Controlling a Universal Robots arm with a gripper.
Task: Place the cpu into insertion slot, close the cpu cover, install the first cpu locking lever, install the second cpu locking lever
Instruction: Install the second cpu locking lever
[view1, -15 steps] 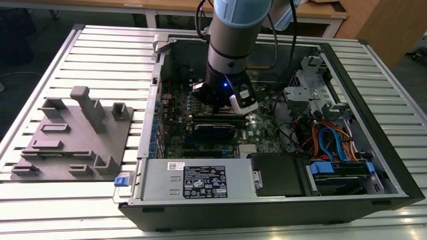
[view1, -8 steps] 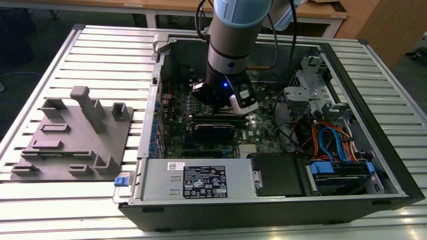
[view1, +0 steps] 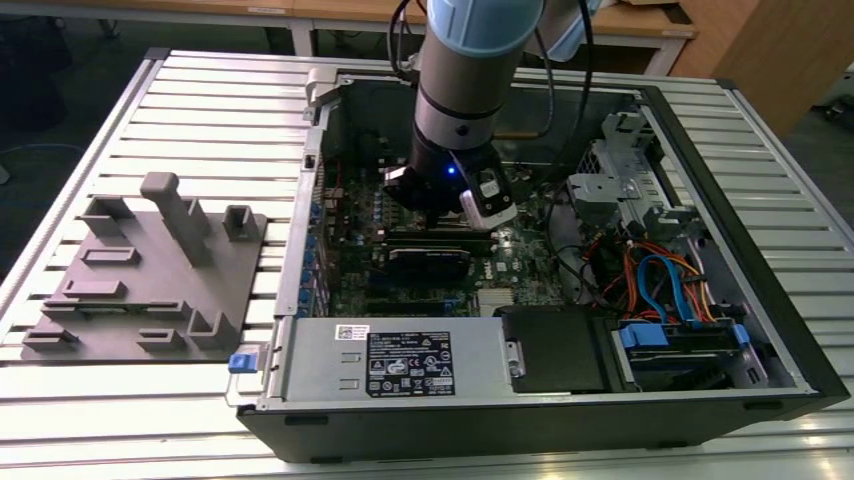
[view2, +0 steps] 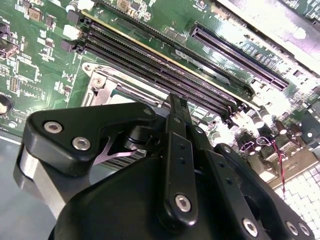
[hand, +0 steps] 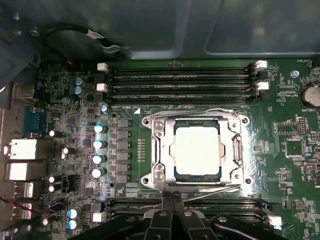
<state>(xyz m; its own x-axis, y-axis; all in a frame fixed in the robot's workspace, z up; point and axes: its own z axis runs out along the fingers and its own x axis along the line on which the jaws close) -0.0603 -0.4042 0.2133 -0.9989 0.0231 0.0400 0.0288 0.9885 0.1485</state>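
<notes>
The cpu (hand: 197, 150) sits in the insertion slot (hand: 157, 181) with the cpu cover (hand: 239, 150) shut over it. The gripper (hand: 172, 199) hovers at the slot's edge; its fingers are shut. The lever by the gripper is not latched, so any further move needs care.

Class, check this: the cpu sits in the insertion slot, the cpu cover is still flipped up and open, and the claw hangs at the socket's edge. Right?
One error: the cpu cover lies closed, flat around the cpu, as the first wrist view shows. The claw does hang at the insertion slot's edge.
</notes>
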